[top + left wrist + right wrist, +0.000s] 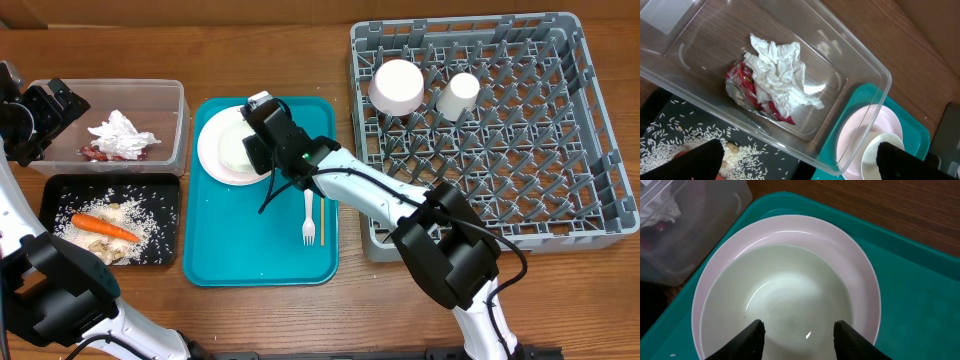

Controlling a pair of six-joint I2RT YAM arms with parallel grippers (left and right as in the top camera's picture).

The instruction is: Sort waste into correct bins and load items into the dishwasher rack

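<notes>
Black tray (50, 190): tabletop's near left, carrot (103, 227) and rice (150, 222) inside.
Fork (309, 222), chopstick (321, 225): teal tray's (260, 265) right side.
Right gripper (799, 330): parted, empty, over white dish (785, 295) on pink plate (865, 280).
Left gripper (802, 157): wide open above clear tub (860, 55) holding napkin (782, 75), wrapper (742, 82).
Rack (600, 150): far right, bowl (397, 86), cup (460, 96) inside.

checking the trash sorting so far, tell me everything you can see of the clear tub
The clear tub is a see-through plastic rectangle with rounded corners, a thickened rim and fairly deep walls. It stands upright on the wooden table. A crumpled white napkin lies inside it on top of a red wrapper; the rest of its floor is bare. The black tray is close along one long side and the teal tray is close beside one end.
</notes>
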